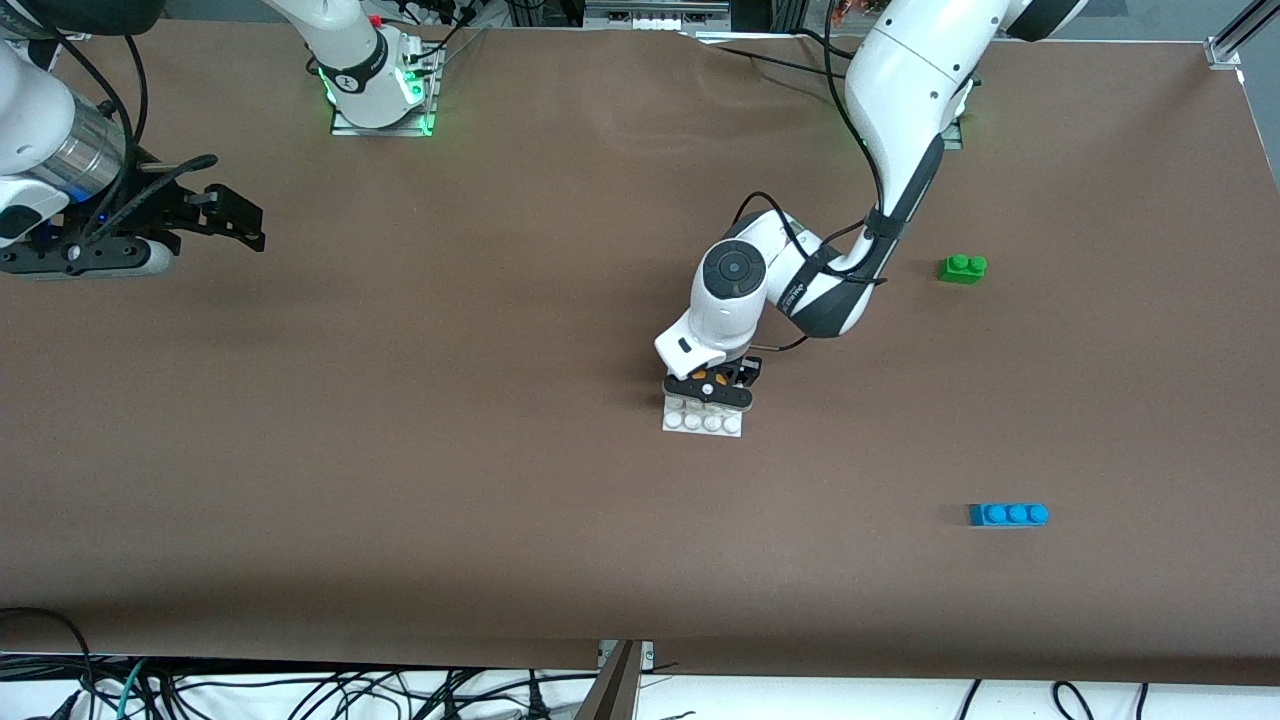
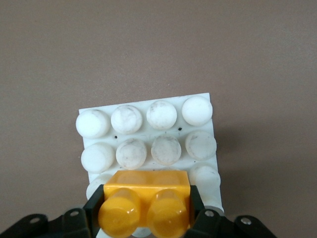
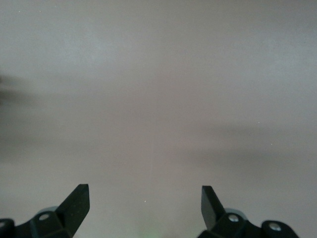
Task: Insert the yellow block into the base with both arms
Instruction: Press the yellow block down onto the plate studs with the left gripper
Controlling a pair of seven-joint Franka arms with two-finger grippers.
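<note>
The white base (image 1: pixel 703 418) (image 2: pixel 148 131) lies on the brown table near its middle. My left gripper (image 1: pixel 712 384) (image 2: pixel 144 210) is low over the base's edge farther from the front camera, shut on the yellow block (image 2: pixel 144 203), whose two studs point at the wrist camera. In the front view only small orange bits of the block (image 1: pixel 705 378) show under the hand. Whether the block touches the base's studs cannot be told. My right gripper (image 1: pixel 240 222) (image 3: pixel 144 203) waits open and empty above the table at the right arm's end.
A green two-stud brick (image 1: pixel 962 268) sits toward the left arm's end. A blue three-stud brick (image 1: pixel 1008 514) lies nearer the front camera at that same end. Cables hang below the table's front edge (image 1: pixel 620 655).
</note>
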